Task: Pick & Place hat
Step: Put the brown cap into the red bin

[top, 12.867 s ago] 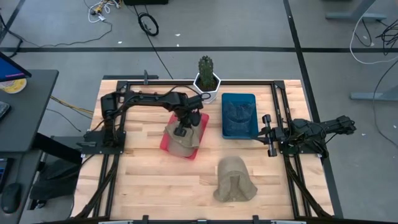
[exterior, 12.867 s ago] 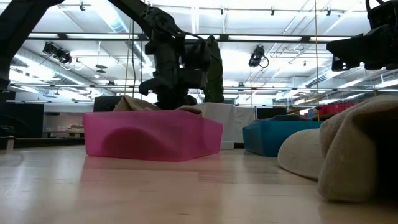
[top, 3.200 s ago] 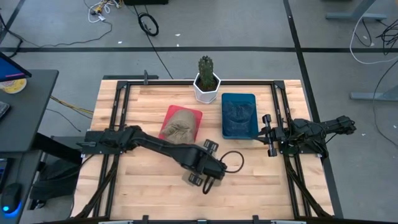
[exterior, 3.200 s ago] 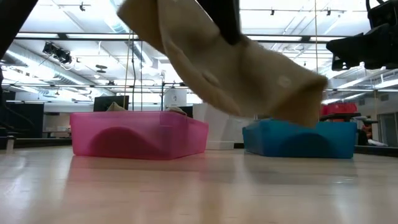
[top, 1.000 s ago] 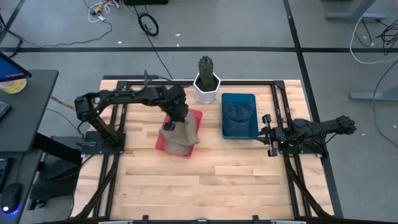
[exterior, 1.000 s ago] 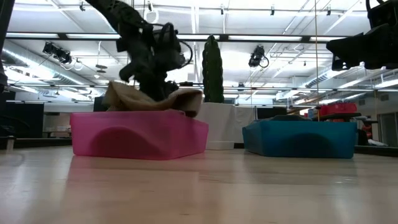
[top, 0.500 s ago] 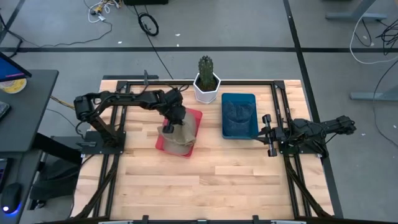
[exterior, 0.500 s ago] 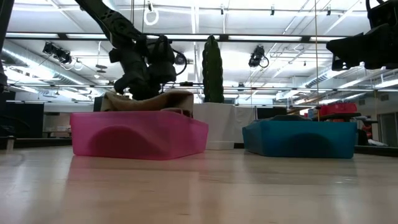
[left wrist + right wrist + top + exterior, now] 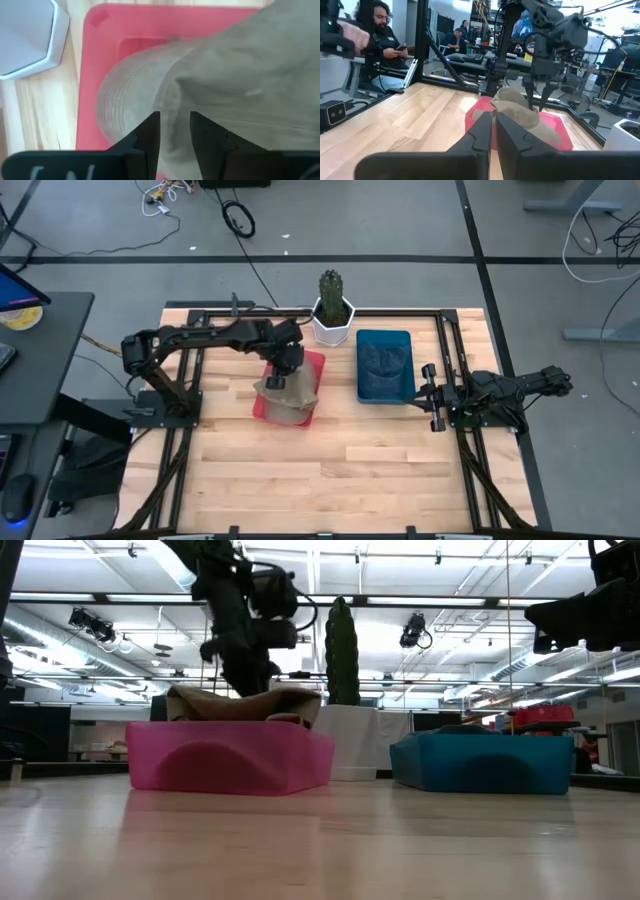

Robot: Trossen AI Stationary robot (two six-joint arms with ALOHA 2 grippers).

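Tan fabric fills the left wrist view: the left end effector (image 9: 174, 131) sits directly over the hat (image 9: 235, 90), fingers slightly apart w/ a narrow gap, nothing pinched between them, so released. In the right wrist view its two fingers (image 9: 543, 97) hang just above the hat (image 9: 517, 107), spread apart. From the high view the left end effector (image 9: 285, 363) is over the far part of the pink bin (image 9: 313, 370), arm stretched in from the bench's left side. The hat (image 9: 283, 393) lies in that bin, draped over its near edge; the low view shows the hat (image 9: 250, 703) piled above the pink bin (image 9: 230, 758) rim, left end effector (image 9: 245, 670) just over it.

Beyond the bin: white pot w/ a cactus (image 9: 331, 290) at the far edge of the bench (image 9: 330, 480), and a blue bin (image 9: 385, 366) to the right holding blue-looking material.

The right end effector (image 9: 432, 397) waits at the right side of the bench, near the blue bin; its fingers (image 9: 485, 130) are pressed together, clenched on nothing. People sit in the room behind, seen in the right wrist view.
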